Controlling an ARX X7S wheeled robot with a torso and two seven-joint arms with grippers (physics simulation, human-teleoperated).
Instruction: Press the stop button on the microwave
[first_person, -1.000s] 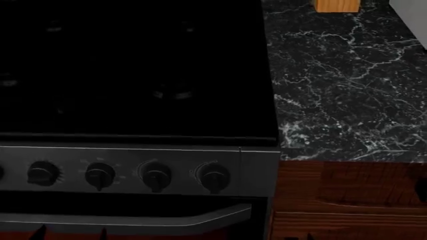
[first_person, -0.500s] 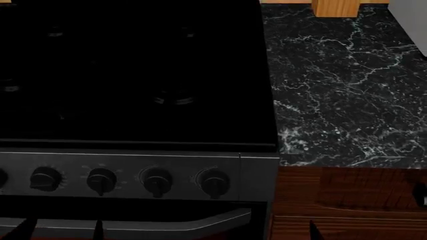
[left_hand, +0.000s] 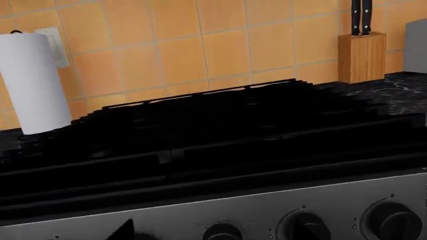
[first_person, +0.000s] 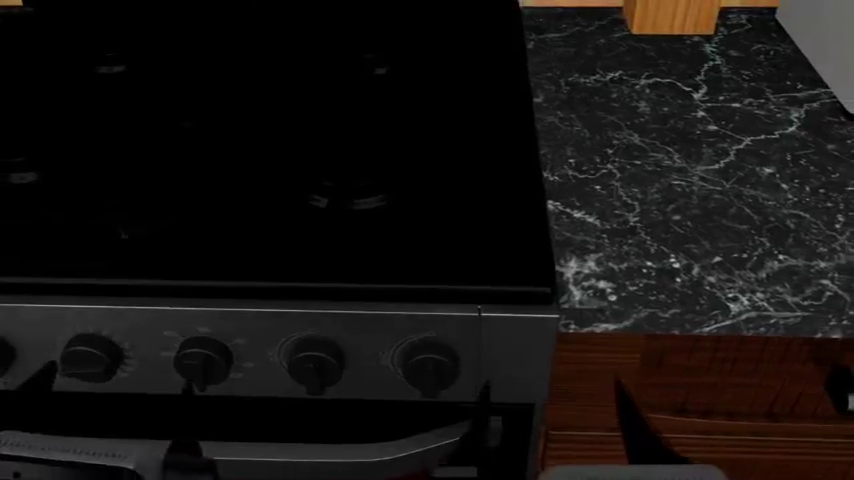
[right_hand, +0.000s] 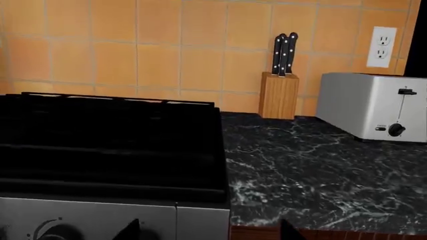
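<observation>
The microwave and its stop button are in none of the views. The left gripper (first_person: 114, 385) shows dark tips and part of its grey body at the bottom edge of the head view. The right gripper (first_person: 554, 410) is cut off there too. I can tell that the right one is open. The toaster (right_hand: 373, 105) runs past the edge.
</observation>
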